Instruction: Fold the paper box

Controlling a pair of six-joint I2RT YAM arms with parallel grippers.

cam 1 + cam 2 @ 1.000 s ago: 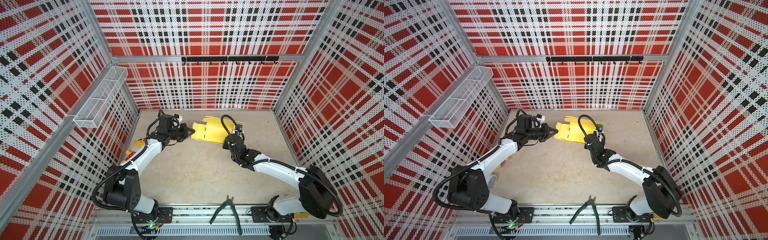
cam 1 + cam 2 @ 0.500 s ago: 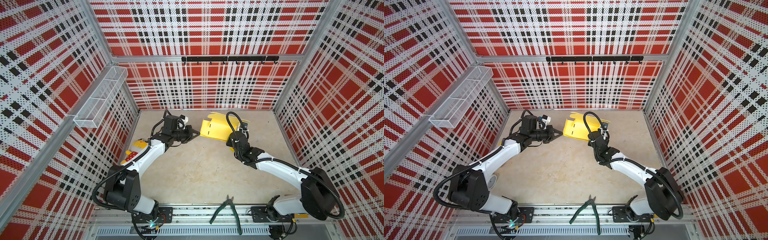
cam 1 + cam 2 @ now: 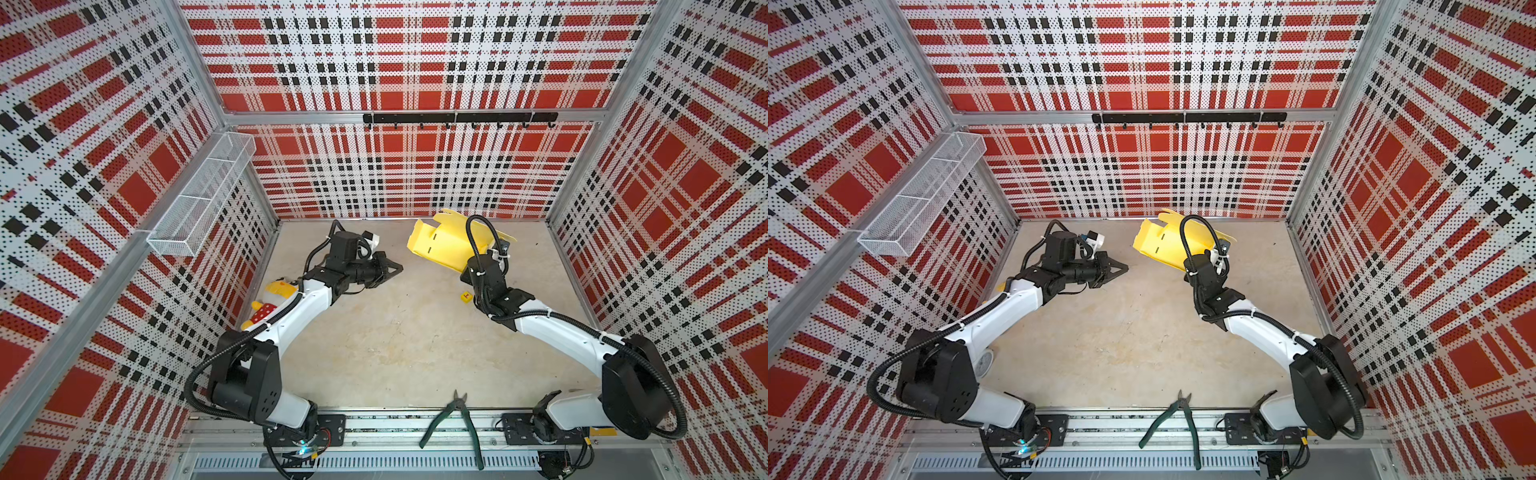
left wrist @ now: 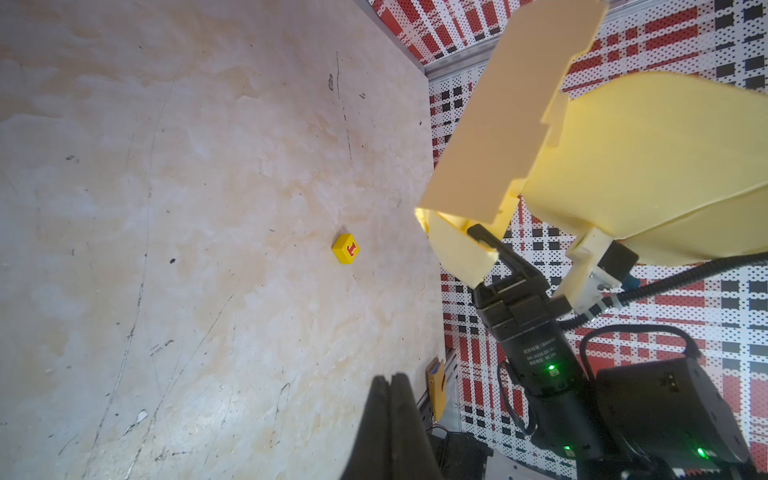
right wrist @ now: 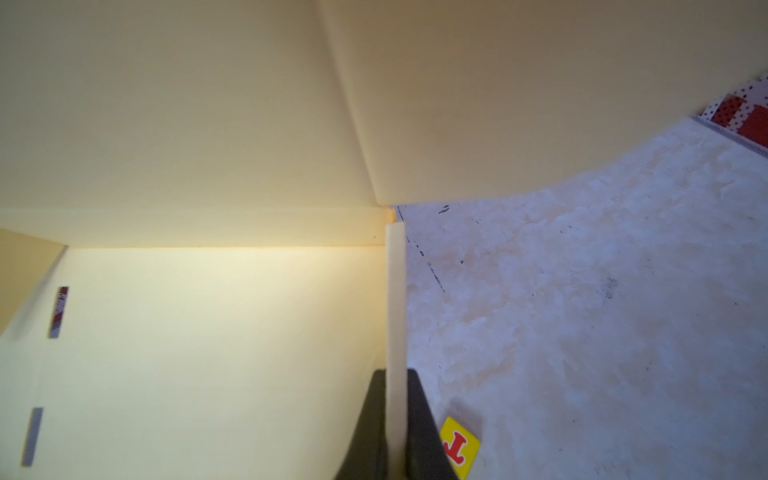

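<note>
The paper box [image 3: 444,245] [image 3: 1163,249] is a pale yellow, partly folded cardboard sheet with flaps, held tilted above the table's far middle. My right gripper [image 5: 395,376] is shut on one of its thin upright flap edges; in the left wrist view its black fingers [image 4: 488,245] clamp the box [image 4: 648,166] from below. The box's inside [image 5: 199,332] fills most of the right wrist view. My left gripper [image 3: 399,268] [image 3: 1125,266] [image 4: 390,378] is shut and empty, pointing at the box from the left with a small gap between them.
A tiny yellow cube with a red letter [image 3: 465,296] [image 4: 345,248] [image 5: 459,446] lies under the right wrist. A yellow plush toy [image 3: 272,299] sits by the left wall. Green pliers [image 3: 457,419] rest on the front rail. A wire basket [image 3: 203,208] hangs on the left wall.
The right gripper has raised the box, tipped it more upright and carried it slightly right. The left gripper, still shut, now stands apart from the box's left edge.
</note>
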